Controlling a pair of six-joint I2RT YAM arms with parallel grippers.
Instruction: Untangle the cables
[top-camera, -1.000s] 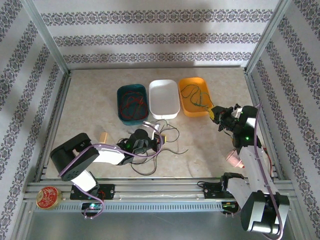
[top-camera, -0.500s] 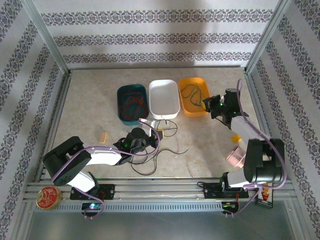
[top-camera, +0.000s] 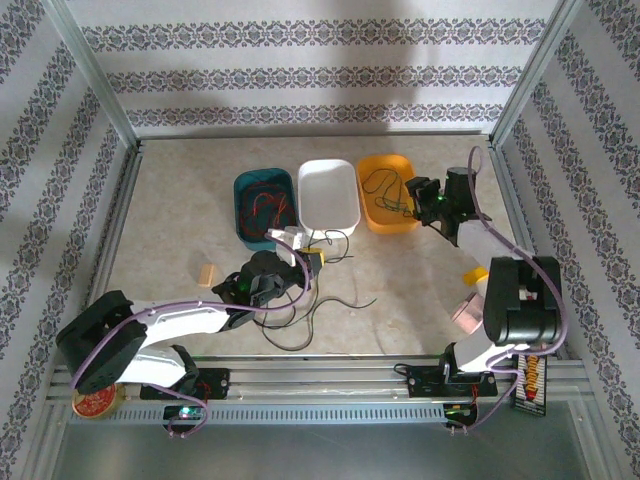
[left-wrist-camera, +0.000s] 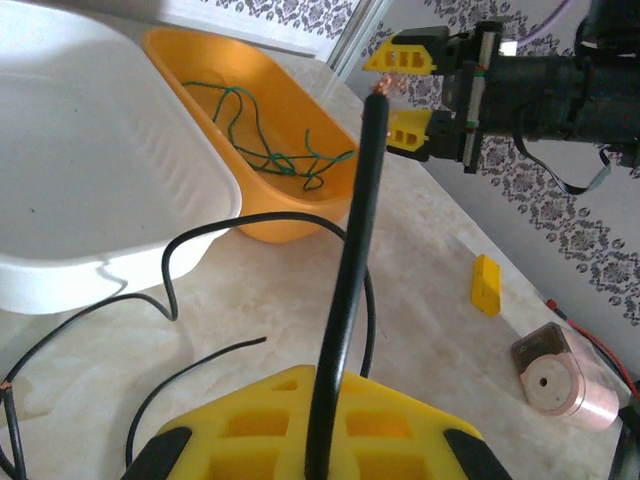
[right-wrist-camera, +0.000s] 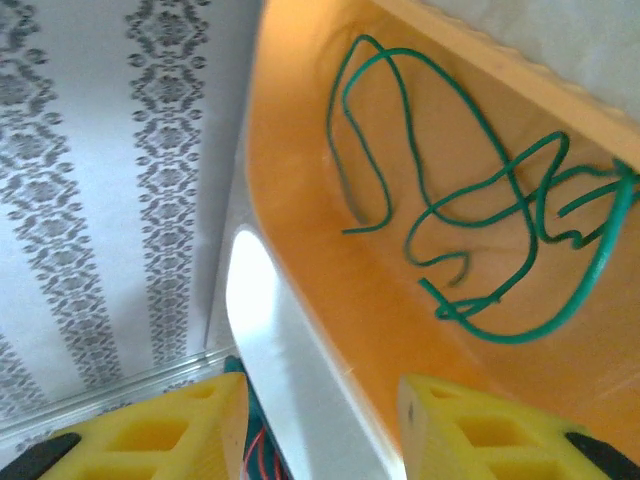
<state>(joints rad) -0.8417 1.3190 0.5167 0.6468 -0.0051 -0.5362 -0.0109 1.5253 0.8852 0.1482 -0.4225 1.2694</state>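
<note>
**At centre frame: black cable pinched, white tray waiting**

Just below the white tray (top-camera: 328, 195) in the overhead view, the left gripper (top-camera: 303, 255) is clamped on a black cable (left-wrist-camera: 350, 260). In the left wrist view its bare end sticks up past the yellow pads. More black cables (top-camera: 320, 300) loop loosely on the table (top-camera: 180, 200) lower in the frame.

At upper right, the right gripper (top-camera: 418, 195) hovers at the edge of the orange tray (top-camera: 385, 224), jaws apart and holding nothing. The green cable (right-wrist-camera: 470, 230) lies inside that tray. The red cable (top-camera: 265, 208) sits in the teal tray (top-camera: 240, 215).

The step in hand looks like sorting the black cable. The next move likely calls for lifting it free of the other loops and carrying it over the white tray's rim without dragging them along.

The table is pale marbled beige, boxed by an aluminium frame. The walls are papered in grey ornamental stripes.
</note>
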